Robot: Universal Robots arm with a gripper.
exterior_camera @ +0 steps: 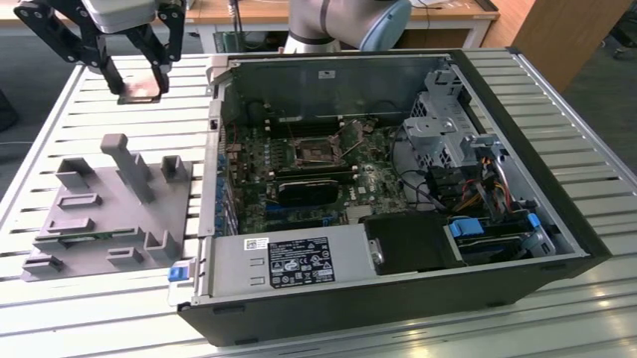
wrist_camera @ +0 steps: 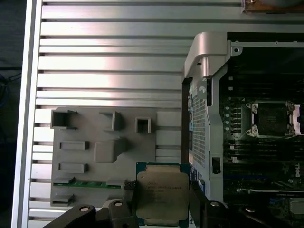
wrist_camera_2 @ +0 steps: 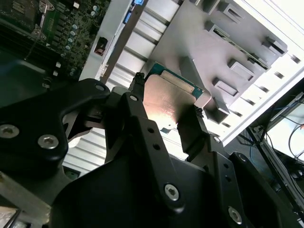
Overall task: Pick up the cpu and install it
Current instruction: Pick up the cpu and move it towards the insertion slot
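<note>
My gripper [exterior_camera: 137, 88] is shut on the cpu [exterior_camera: 140, 94], a flat square chip with a silver-grey metal top. It hangs in the air over the slatted table at the exterior view's far left, above and behind the grey fixture tray [exterior_camera: 110, 216]. In the first wrist view the cpu [wrist_camera: 161, 197] sits between the two black fingers [wrist_camera: 127, 205], over the tray's edge [wrist_camera: 104, 152]. The second wrist view shows the cpu [wrist_camera_2: 166, 102] clamped at both sides. The empty motherboard socket [exterior_camera: 316, 151] lies inside the open computer case [exterior_camera: 398, 74], away to the exterior view's right.
A black heatsink block [exterior_camera: 306, 190] lies on the motherboard just in front of the socket. The power supply [exterior_camera: 289, 261] and the drive cage [exterior_camera: 448, 127] fill the case's front and right. The case's raised wall [wrist_camera: 204, 52] stands between the tray and the board.
</note>
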